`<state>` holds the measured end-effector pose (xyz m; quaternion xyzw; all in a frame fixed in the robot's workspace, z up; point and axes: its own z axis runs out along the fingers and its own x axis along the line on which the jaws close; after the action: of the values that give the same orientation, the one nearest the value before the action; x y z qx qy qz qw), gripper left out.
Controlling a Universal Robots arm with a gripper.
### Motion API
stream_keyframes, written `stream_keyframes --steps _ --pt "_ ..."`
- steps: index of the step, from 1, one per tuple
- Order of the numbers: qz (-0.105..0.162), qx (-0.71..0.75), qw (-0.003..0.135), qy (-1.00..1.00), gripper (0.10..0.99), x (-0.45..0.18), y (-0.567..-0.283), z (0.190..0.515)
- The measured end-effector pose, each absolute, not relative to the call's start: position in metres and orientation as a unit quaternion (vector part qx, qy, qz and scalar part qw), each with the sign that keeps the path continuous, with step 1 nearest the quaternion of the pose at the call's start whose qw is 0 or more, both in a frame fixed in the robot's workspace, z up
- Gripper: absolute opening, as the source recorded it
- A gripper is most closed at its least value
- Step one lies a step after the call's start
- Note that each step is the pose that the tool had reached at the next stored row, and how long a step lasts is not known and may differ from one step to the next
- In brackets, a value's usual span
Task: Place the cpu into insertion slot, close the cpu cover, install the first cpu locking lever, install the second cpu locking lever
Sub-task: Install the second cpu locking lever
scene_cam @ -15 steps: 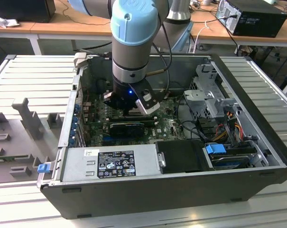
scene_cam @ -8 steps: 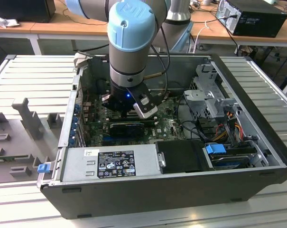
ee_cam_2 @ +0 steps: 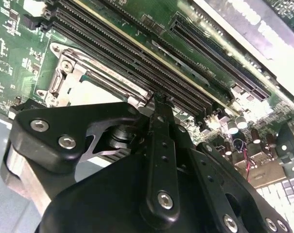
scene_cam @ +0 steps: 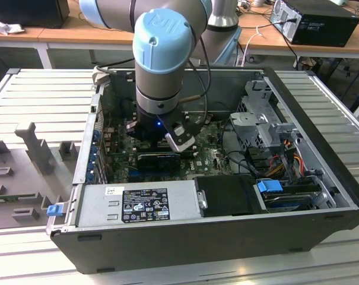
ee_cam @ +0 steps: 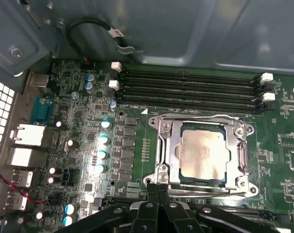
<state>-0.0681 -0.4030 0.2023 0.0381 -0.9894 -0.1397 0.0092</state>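
In the first wrist view the cpu (ee_cam: 203, 154), a pale silver-beige square, lies flat in the insertion slot (ee_cam: 162, 180) on the green motherboard. The grey metal cpu cover (ee_cam: 169, 145) lies down around the chip, framing it. A thin wire lever (ee_cam: 200, 116) runs along the socket's edge nearest the memory slots. My gripper (ee_cam: 159, 188) is shut, its black fingers pressed together, tips at the socket's edge farthest from the memory slots. In the second wrist view the gripper (ee_cam_2: 159, 100) points at the socket's metal rim (ee_cam_2: 69, 80). In the exterior view the gripper (scene_cam: 162, 148) reaches down into the open case.
Long black memory slots (ee_cam: 190, 85) run beside the socket. Capacitors (ee_cam: 104, 140) and rear ports (ee_cam: 25, 136) stand nearby. In the exterior view, a power supply (scene_cam: 137, 205), drive cage (scene_cam: 259, 122) and cables (scene_cam: 289, 157) crowd the case around the board.
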Motion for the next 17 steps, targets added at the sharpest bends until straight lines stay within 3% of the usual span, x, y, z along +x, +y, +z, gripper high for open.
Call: stream_keyframes --steps 17 --pt "-0.158 0.038 0.009 -0.987 0.106 -0.0732 -0.4032 0.1955"
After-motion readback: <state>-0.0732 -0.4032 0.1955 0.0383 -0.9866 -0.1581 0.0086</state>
